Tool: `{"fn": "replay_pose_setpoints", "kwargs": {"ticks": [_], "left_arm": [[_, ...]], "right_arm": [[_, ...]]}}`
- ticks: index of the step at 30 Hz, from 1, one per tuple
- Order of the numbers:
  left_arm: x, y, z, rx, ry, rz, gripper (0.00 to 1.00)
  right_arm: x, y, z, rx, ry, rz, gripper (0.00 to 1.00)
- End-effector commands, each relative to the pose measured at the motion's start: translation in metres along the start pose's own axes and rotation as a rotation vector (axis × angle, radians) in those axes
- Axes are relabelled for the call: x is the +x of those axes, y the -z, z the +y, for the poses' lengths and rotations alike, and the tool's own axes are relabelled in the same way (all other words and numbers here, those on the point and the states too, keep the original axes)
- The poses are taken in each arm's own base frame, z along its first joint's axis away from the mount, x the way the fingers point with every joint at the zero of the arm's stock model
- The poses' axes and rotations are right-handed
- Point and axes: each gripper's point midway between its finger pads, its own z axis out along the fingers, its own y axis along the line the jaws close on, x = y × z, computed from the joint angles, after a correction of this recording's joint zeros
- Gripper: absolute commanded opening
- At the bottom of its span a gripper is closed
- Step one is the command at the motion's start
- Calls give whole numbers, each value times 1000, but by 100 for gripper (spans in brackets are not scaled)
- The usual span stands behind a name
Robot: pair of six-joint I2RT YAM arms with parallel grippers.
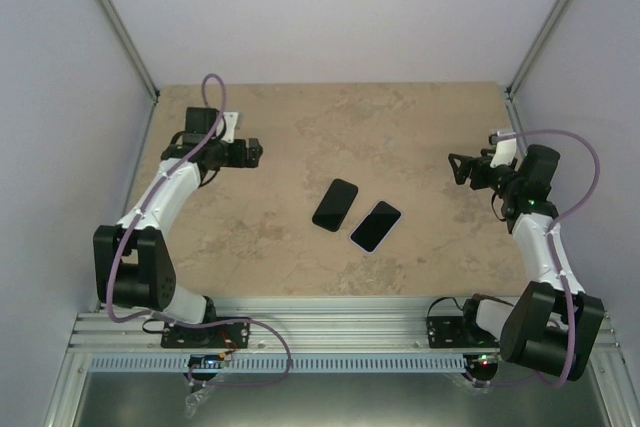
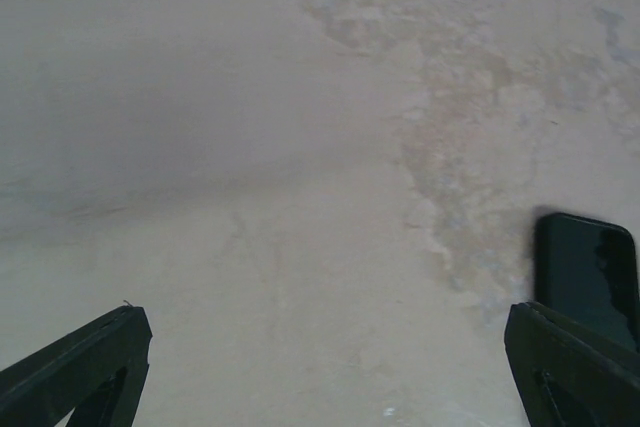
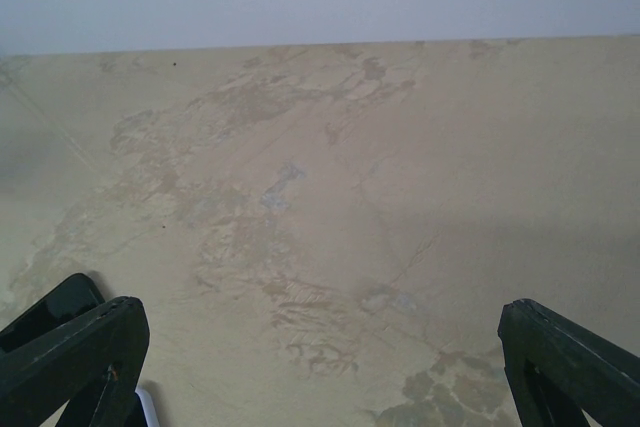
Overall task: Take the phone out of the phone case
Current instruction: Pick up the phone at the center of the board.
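Note:
Two phone-shaped slabs lie side by side mid-table. One is all black (image 1: pixel 335 205). The other is dark with a pale rim (image 1: pixel 376 226), which looks like a phone in its phone case. My left gripper (image 1: pixel 255 152) hovers far left of them, open and empty. My right gripper (image 1: pixel 458 169) hovers to their right, also open and empty. In the left wrist view the black slab (image 2: pixel 590 272) shows just above the right finger (image 2: pixel 570 367). In the right wrist view the black slab (image 3: pixel 50 307) and a bit of pale rim (image 3: pixel 148 407) peek past the left finger (image 3: pixel 85 357).
The slabs rest on a beige marbled tabletop (image 1: pixel 300 137). Pale walls and metal corner posts (image 1: pixel 115 22) enclose it. An aluminium rail (image 1: pixel 330 332) at the near edge carries both arm bases.

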Motion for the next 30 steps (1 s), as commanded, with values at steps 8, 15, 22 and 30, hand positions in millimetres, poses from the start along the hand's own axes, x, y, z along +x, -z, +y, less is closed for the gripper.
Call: {"fn": "replay_pose_setpoints", "kwargs": {"ticks": [8,15,22,30], "left_arm": [[32,-37,-83,92,-140,108,99],[58,-50,-125,118,-235,171,99],[87,-66,-159,127,-332,237,99],[110,-83,-187,131,-405,295,99]], "right_arm": [[-1,2,-6,30,-1,-22,98],[0,1,-7,32,-2,-17,98],[0,2,-8,40,7,-19,98],[-7,3,-10,48,13,-46,98]]}}
